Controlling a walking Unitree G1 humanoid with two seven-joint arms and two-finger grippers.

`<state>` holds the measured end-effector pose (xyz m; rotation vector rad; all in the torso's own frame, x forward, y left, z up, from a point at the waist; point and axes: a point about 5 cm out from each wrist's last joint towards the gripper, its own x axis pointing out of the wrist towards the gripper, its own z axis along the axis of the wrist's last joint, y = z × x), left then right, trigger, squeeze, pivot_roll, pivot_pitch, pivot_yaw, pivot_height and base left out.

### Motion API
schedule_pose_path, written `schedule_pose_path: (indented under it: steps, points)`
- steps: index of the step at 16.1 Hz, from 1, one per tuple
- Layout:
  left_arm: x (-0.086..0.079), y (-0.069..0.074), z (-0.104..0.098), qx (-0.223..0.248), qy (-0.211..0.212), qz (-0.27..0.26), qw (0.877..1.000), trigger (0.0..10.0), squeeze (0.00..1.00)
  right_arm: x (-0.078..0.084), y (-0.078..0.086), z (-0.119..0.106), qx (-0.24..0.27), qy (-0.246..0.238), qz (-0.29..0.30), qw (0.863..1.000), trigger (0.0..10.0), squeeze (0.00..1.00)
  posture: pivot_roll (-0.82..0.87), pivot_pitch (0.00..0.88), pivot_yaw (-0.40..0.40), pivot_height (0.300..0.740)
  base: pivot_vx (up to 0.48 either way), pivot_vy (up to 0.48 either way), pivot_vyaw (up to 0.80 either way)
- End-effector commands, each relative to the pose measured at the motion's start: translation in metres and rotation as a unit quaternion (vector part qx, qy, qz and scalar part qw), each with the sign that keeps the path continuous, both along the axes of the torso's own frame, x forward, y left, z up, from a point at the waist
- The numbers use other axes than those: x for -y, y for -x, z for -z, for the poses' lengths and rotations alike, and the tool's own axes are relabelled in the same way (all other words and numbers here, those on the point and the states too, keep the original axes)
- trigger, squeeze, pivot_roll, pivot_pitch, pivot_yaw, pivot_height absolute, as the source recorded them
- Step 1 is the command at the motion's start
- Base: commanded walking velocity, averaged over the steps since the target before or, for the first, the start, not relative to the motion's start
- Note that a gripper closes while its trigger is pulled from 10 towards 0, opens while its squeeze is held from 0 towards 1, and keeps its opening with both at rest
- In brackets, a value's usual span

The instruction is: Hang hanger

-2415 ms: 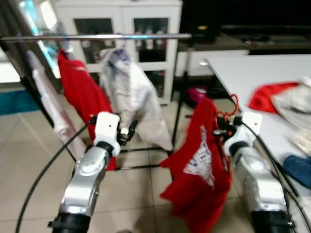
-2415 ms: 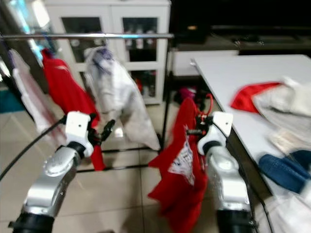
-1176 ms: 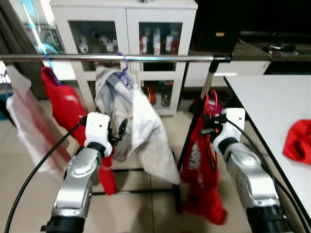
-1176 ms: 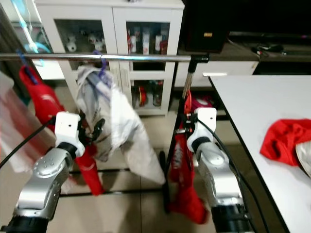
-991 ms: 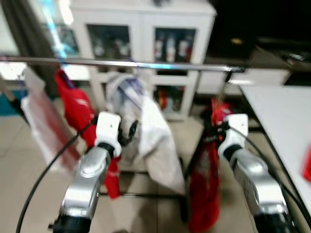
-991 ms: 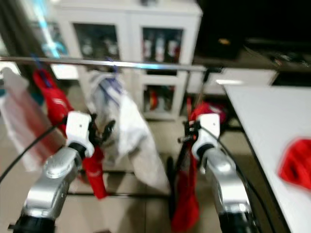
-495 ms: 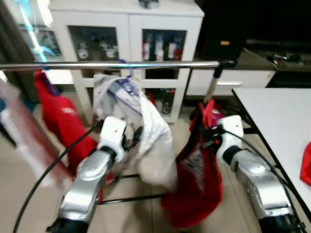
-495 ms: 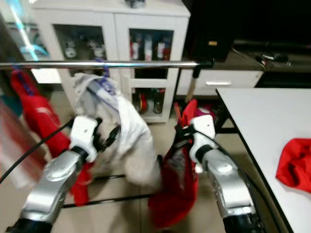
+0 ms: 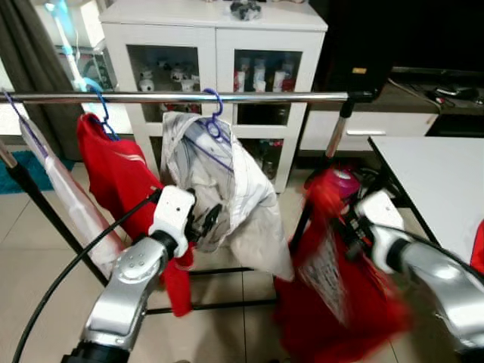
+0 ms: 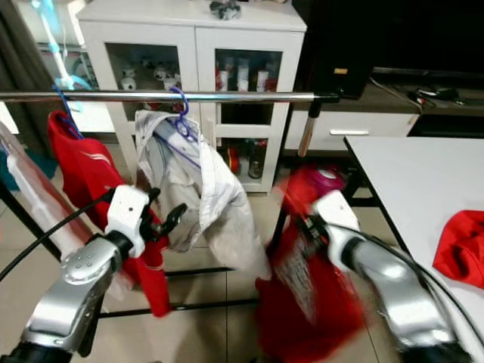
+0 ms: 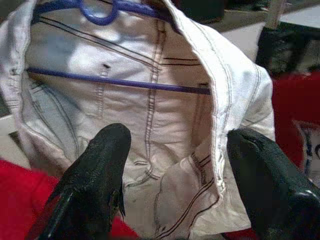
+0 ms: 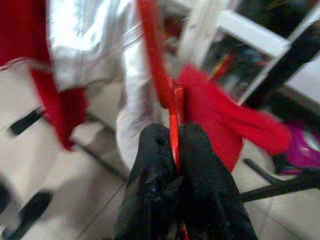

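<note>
- Head views: tiled room, white cabinet (image 9: 219, 45), clothes rail (image 9: 181, 97) above both grippers; red garment (image 9: 333, 295) swung lower than before, not yet hung.
- Left wrist: left gripper (image 11: 175, 175) spread wide before white shirt (image 11: 150, 100).
- Right wrist: right gripper (image 12: 172, 150) clamped on red hanger (image 12: 157, 75).

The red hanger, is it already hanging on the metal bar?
No, the red hanger is pinched between the fingers of the right gripper, well below the metal bar, with its red shirt dangling underneath.
</note>
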<state>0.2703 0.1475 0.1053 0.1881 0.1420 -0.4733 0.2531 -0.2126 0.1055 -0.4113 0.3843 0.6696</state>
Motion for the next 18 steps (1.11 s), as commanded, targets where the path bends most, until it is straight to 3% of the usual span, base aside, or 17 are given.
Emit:
schedule_pose_path:
  steps: [1,3,6,9,11,14,17,18]
  points:
    - [0.003,0.003,-0.003,0.001,0.0,0.027,1.0,10.0,0.0,-0.007,0.004,-0.014,0.012,-0.01,-0.057,0.998,10.0,0.0,0.04,0.043,-0.005,0.74,0.0,0.0,0.0]
    - [0.001,0.005,-0.003,-0.006,-0.002,0.048,0.999,10.0,0.0,-0.006,0.018,-0.02,-0.025,-0.004,-0.121,0.992,10.0,0.0,0.04,0.042,-0.003,0.74,0.0,0.0,0.0]
    - [-0.001,0.007,-0.002,-0.016,-0.005,0.066,0.998,10.0,0.0,-0.013,0.016,-0.024,-0.021,-0.018,-0.126,0.992,10.0,0.0,0.04,0.038,-0.003,0.74,0.0,0.0,0.0]
    - [-0.001,0.012,-0.003,-0.018,-0.003,0.09,0.996,10.0,0.0,-0.028,-0.005,-0.02,0.008,-0.026,-0.064,0.998,10.0,0.0,0.04,0.03,-0.009,0.74,0.0,0.0,0.0]
    - [-0.002,0.014,-0.005,-0.014,-0.006,0.103,0.995,10.0,0.0,-0.028,-0.024,-0.017,0.025,-0.017,0.023,0.999,10.0,0.0,0.05,0.02,-0.013,0.74,0.0,0.0,0.0]
    - [-0.005,0.013,-0.007,-0.011,-0.012,0.109,0.994,10.0,0.0,-0.025,-0.029,-0.018,0.025,-0.007,0.041,0.999,10.0,0.0,0.05,0.007,-0.012,0.74,0.0,0.0,0.0]
    - [-0.005,0.012,-0.008,-0.013,-0.017,0.117,0.993,10.0,0.0,0.0,-0.031,-0.017,0.023,0.059,0.074,0.995,10.0,0.0,0.05,0.001,-0.004,0.74,0.0,0.0,0.0]
    - [-0.004,0.011,-0.008,-0.013,-0.018,0.118,0.993,10.0,0.0,0.006,-0.033,-0.018,0.026,0.058,0.099,0.993,10.0,0.0,0.05,0.002,0.0,0.74,0.0,0.0,0.0]
